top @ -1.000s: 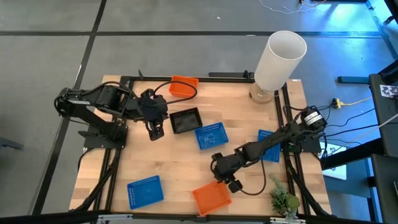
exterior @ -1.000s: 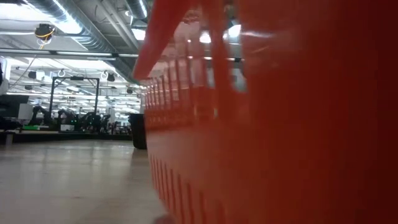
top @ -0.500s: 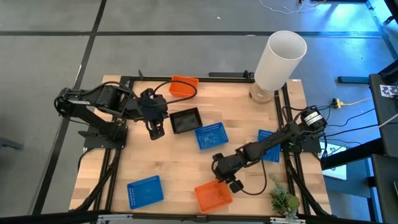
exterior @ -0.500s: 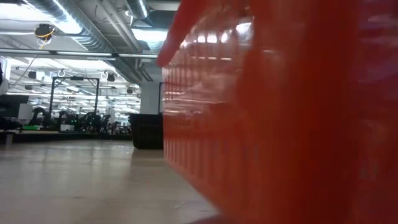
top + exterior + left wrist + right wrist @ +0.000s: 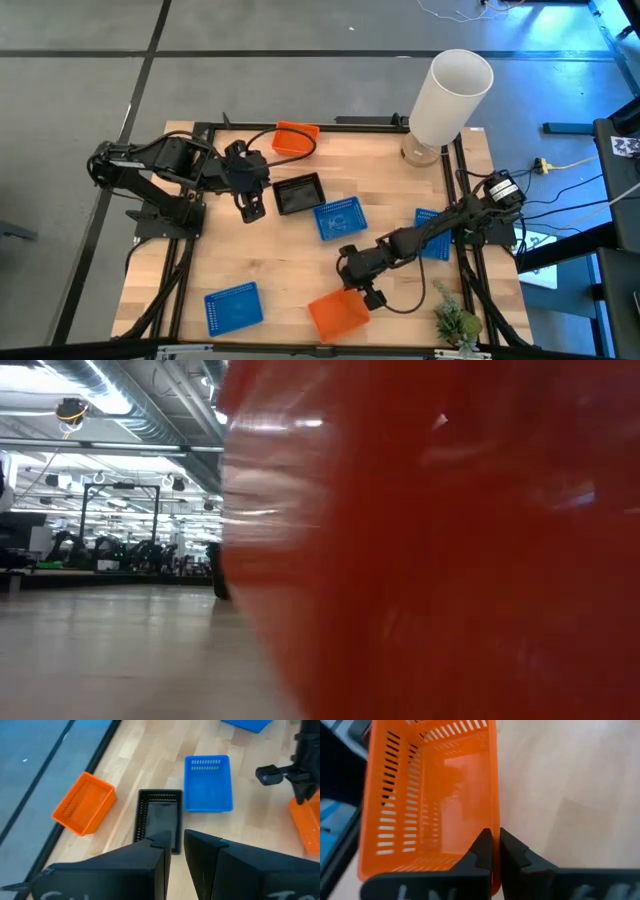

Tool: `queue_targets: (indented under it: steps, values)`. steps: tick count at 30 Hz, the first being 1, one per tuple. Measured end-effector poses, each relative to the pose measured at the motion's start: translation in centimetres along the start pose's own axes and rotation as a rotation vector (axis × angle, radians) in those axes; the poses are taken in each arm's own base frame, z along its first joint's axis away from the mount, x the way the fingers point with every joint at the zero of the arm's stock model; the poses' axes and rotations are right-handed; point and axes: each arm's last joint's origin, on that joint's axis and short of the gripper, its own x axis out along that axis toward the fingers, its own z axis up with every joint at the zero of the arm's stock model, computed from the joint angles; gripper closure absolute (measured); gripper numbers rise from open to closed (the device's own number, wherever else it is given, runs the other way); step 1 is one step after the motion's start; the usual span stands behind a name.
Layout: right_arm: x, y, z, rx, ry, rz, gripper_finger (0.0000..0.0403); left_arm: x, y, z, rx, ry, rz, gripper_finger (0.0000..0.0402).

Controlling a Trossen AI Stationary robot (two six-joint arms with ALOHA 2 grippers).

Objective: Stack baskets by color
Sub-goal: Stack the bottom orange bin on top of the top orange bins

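Observation:
Close to the table's near edge sits an orange basket (image 5: 338, 315) (image 5: 435, 805), with my right gripper (image 5: 362, 296) (image 5: 495, 845) shut on its wall. It fills most of the low view (image 5: 450, 540) as a blur. A second orange basket (image 5: 296, 138) stands at the far edge. A black basket (image 5: 298, 193) and a blue basket (image 5: 340, 217) lie mid-table. Two more blue baskets lie at the near left (image 5: 232, 306) and under my right arm (image 5: 432, 232). My left gripper (image 5: 250, 205) (image 5: 177, 840) hangs above the table left of the black basket, slightly open and holding nothing. My right gripper pinches the orange basket's far long wall (image 5: 494, 826), near its right end. One finger (image 5: 482, 847) is inside the basket and the other (image 5: 512, 851) outside. The fingers slant down from the far right. Whether the basket's bottom is off the table I cannot tell.
A tall white cylinder (image 5: 450, 95) stands at the far right corner. A small green plant (image 5: 455, 322) sits at the near right corner. Black frame rails (image 5: 180, 280) run along the table's sides. Bare wood lies between the near-left blue basket and the held orange one.
My right gripper has shut on the orange basket's wall. The basket has shifted a little and turned slightly on the spot; in the low view it now shows blurred. My left arm has kept still.

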Motion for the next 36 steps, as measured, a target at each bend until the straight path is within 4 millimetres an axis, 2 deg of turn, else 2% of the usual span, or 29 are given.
queue_targets:
  steps: [7,12,19,23,29,32,36]
  values:
    - [-2.9,-1.3,3.6,0.127,0.101,-0.129,0.0399,0.0,0.3,-0.5,0.022,0.045,0.035,0.0356]
    - [-6.8,-2.6,7.4,0.166,0.123,-0.303,0.0399,-0.1,0.9,-1.6,0.037,0.135,0.117,0.0356]
    - [-13.2,-8.0,11.4,0.344,-0.016,-0.639,0.0399,-0.9,2.1,-2.4,-0.05,0.138,0.283,0.0356]
    - [-16.0,-12.1,11.8,0.413,-0.074,-0.748,0.0399,-0.8,2.6,-2.2,-0.064,0.092,0.37,0.0356]
    - [-19.1,-19.0,10.8,0.382,-0.114,-0.883,0.0399,-0.4,4.2,-1.7,-0.096,0.066,0.495,0.0356]
    - [-20.3,-22.4,10.2,0.334,-0.146,-0.91,0.0399,-0.1,5.0,-1.5,-0.124,0.075,0.528,0.0356]
    - [-20.7,-26.9,8.5,0.268,-0.136,-0.881,0.0399,0.2,5.9,-1.3,-0.162,0.09,0.555,0.0356]
